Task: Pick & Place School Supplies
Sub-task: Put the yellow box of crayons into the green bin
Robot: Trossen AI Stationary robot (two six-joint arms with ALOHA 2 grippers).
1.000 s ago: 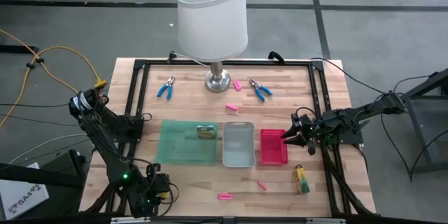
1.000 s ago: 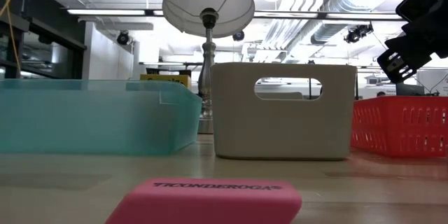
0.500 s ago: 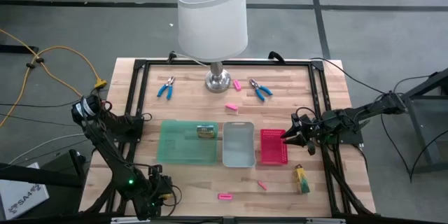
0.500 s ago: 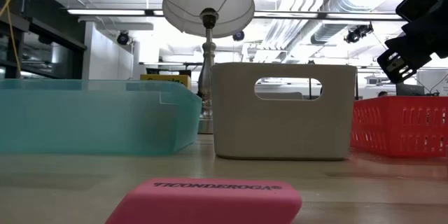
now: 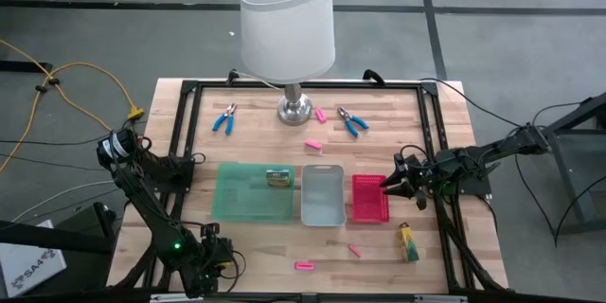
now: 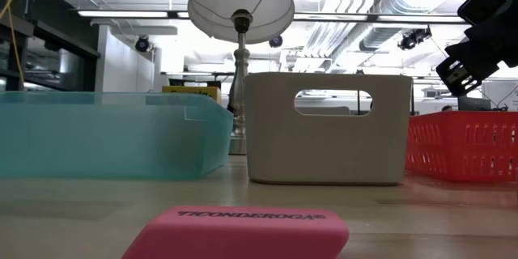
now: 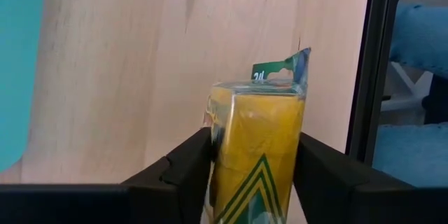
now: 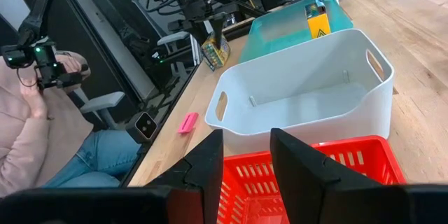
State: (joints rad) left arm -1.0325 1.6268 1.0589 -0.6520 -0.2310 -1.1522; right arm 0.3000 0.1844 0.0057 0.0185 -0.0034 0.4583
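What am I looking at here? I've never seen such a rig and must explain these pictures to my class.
This is a robot with two dark arms at a wooden table, each ending in a two-finger gripper. One camera looks down from above, one sits at table-top level, and one rides on each wrist. On the table stand a lamp, a green tray holding a yellow-green pack, a grey bin and a red basket. Around them lie two blue-handled pliers, pink erasers and another pack. The left gripper, far from the lamp, clamps a third pack. The right gripper hangs open and empty over the basket.
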